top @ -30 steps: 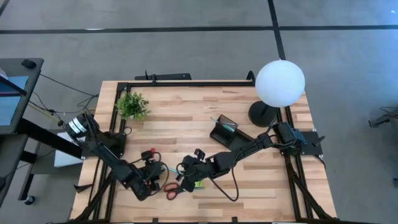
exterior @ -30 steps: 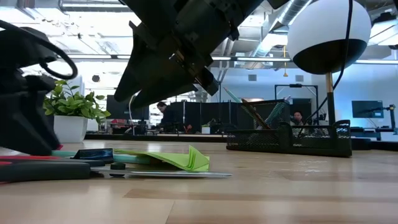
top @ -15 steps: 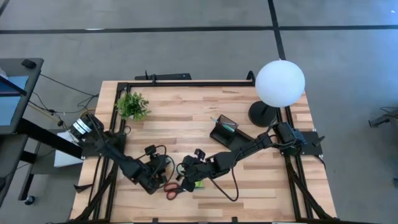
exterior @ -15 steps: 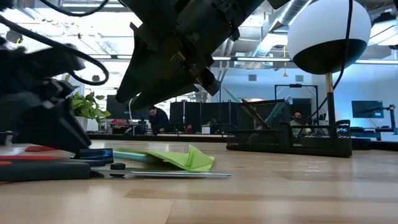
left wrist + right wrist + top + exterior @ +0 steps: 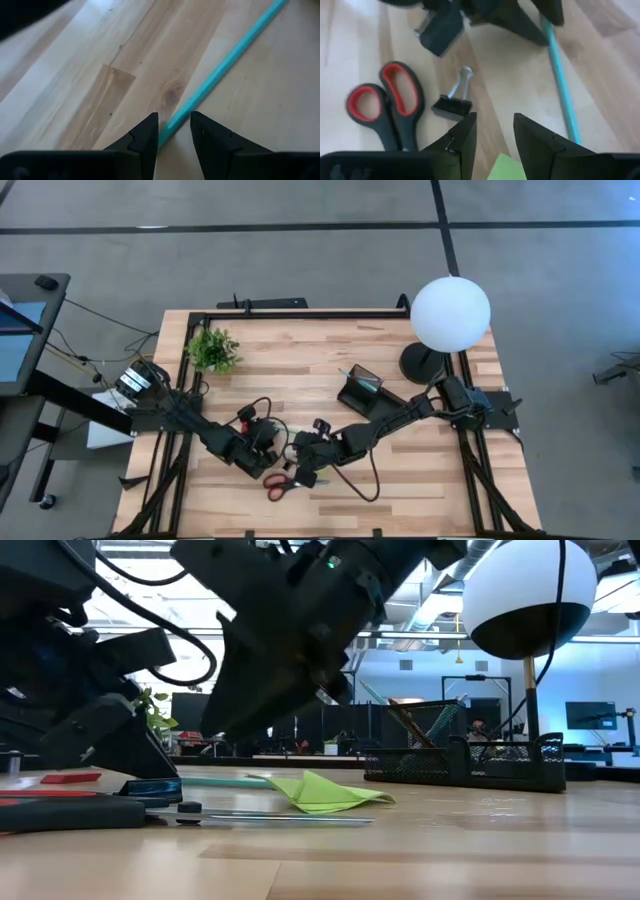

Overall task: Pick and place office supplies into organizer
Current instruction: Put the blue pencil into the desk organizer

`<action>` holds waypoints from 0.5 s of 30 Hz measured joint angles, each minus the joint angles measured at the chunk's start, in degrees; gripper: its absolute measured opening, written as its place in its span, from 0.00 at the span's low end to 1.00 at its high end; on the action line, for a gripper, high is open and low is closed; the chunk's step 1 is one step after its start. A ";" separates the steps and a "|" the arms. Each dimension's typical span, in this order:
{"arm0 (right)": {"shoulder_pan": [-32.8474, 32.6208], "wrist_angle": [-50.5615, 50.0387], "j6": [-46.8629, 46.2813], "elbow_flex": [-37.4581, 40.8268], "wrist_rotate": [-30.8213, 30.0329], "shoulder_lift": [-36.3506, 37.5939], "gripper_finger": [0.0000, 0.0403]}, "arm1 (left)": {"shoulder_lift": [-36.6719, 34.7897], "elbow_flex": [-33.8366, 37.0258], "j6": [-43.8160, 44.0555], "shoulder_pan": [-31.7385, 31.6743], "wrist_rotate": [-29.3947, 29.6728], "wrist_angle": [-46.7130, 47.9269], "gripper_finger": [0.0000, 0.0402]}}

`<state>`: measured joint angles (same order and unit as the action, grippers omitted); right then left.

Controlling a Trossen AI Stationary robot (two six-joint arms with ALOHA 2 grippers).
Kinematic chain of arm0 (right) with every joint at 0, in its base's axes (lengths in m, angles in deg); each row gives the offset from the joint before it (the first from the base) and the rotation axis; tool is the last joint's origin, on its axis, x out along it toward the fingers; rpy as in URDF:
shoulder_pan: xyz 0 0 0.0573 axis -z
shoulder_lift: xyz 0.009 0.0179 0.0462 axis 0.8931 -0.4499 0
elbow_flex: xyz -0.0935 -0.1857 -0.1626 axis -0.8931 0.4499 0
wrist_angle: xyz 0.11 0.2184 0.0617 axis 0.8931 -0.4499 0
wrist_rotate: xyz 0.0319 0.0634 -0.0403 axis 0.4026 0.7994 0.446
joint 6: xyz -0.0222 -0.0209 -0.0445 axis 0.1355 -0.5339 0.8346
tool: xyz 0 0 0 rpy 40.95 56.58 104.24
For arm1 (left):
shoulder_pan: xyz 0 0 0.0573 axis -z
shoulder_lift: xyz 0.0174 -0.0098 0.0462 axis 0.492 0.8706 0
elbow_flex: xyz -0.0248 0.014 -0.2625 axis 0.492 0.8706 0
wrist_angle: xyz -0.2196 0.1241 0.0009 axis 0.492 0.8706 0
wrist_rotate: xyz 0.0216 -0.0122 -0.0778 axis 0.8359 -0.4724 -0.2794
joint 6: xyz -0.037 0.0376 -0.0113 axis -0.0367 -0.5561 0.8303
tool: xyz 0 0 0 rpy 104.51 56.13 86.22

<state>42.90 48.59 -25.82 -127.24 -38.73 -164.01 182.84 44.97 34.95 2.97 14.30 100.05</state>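
A teal pen (image 5: 230,55) lies flat on the wood, and my left gripper (image 5: 172,132) is open with a finger on either side of one end of it. Close beside it, my right gripper (image 5: 492,135) is open just above the lime-green sticky-note pad (image 5: 320,792), a corner of which shows between its fingers (image 5: 507,167). Red-handled scissors (image 5: 385,107) and a black binder clip (image 5: 452,102) lie flat next to the pad. A small red block (image 5: 68,778) lies farther left. The black organizer (image 5: 360,390) stands toward the far right, with pens leaning in it. My left gripper comes down slanting over the teal pen's end (image 5: 167,131), its fingers along the pen, which lies flat on the table; whether they touch it I cannot tell. My right gripper slants down over the green pad's corner; whether it touches the pad I cannot tell.
A white globe lamp (image 5: 450,313) on a black base stands at the far right. A small potted plant (image 5: 213,350) stands at the far left. The two grippers (image 5: 285,462) are close together near the table's front middle. Bare wood lies between them and the organizer.
My left gripper has swung toward the table's right, coming up to the teal pen and my right gripper. The green pad's raised sheets have shifted toward the right and still stand about as high as before. My right gripper has kept almost still.
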 joint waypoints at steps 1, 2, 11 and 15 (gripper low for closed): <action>0.44 -0.02 1.02 -0.01 0.25 0.10 0.30 | 0.02 0.02 -0.16 0.00 0.00 -0.18 0.28; 0.93 -0.02 2.26 -0.01 0.21 0.12 0.30 | 0.02 0.02 -0.18 0.00 0.00 -0.22 0.28; 4.41 -2.71 8.20 0.01 -2.30 1.06 0.30 | 0.04 0.00 3.54 -0.84 -0.07 -0.02 0.28; 5.43 -8.68 5.65 0.02 -3.79 1.06 0.30 | 0.07 0.00 3.32 -1.25 -0.24 -0.05 0.28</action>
<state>48.33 39.91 -20.17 -127.22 -42.52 -162.95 182.90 44.97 38.26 1.73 14.06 100.00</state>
